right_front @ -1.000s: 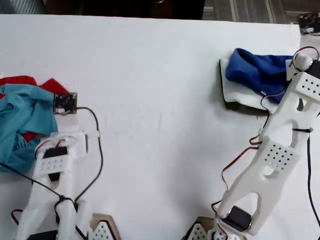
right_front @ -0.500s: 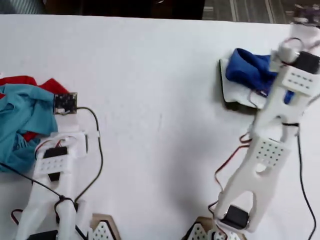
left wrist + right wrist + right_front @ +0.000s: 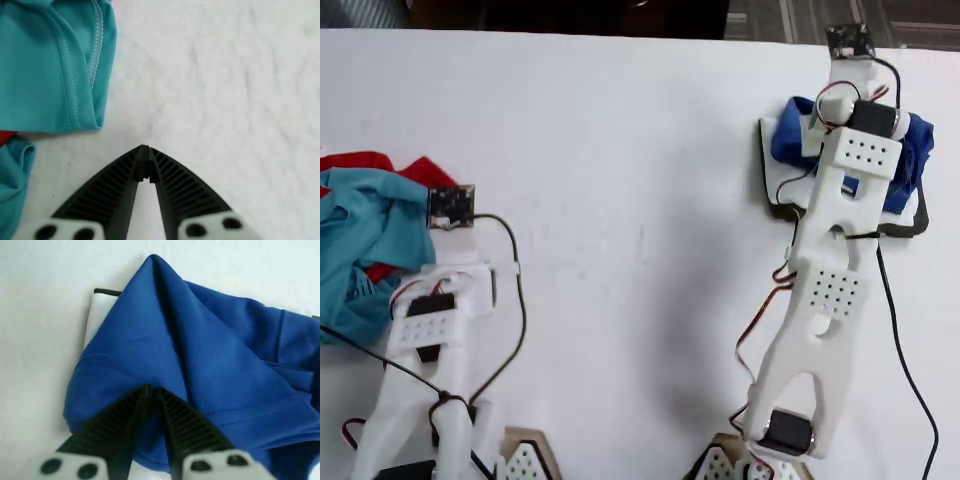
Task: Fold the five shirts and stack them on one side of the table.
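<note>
The royal-blue knit shirt lies loosely bunched on top of a flat-folded white garment with a dark edge showing beneath it, on the right arm's side of the white table. A crumpled teal jersey shirt lies over a red shirt on the left arm's side. The right gripper sits on the blue cloth with its jaws closed tip to tip; whether a pinch of fabric is caught between them cannot be told. The left gripper is likewise closed, on nothing, above bare table just beside the teal shirt's stitched hem. All this cloth looks light, limp and stretchy: it would likely sag and drag rather than hold a shape, and a single layer may slide out of narrow ridged jaws. The hemmed edges and thick folds, such as the blue ridge running away from the right gripper, seem the surest places to take hold. Tugging the blue shirt sideways could disturb the folded garment under it.
</note>
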